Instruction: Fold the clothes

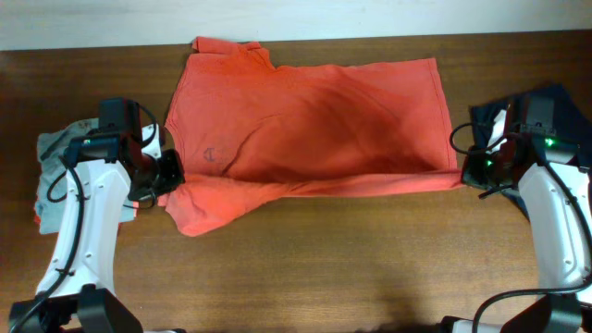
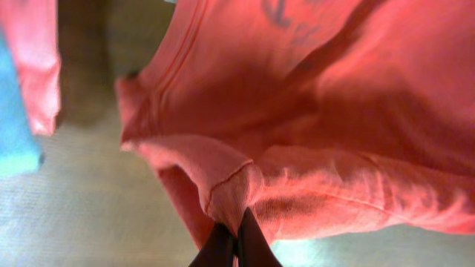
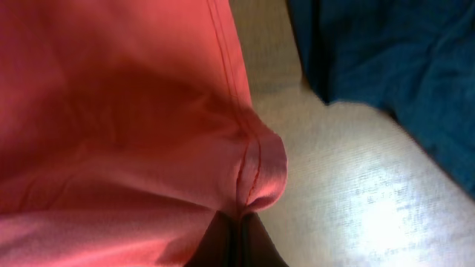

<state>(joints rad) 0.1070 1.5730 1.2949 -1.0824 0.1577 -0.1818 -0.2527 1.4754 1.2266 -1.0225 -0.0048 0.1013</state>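
Observation:
The orange-red T-shirt [image 1: 305, 111] lies spread across the middle back of the table, its near edge lifted into a taut fold between my two grippers. A small dark mark shows on it near the left side. My left gripper [image 1: 165, 178] is shut on the shirt's left corner [image 2: 223, 193]. My right gripper [image 1: 470, 172] is shut on the shirt's right hem corner [image 3: 260, 174]. A navy shirt [image 1: 555, 106] lies at the far right, also in the right wrist view [image 3: 393, 59]. A light grey shirt [image 1: 60, 153] lies at the far left.
The wooden table [image 1: 351, 268] runs to a pale wall edge at the back. An orange garment edge [image 1: 39, 220] shows under the grey one at the left. In the left wrist view an orange piece [image 2: 33, 67] and a light blue patch [image 2: 11, 111] show at the left.

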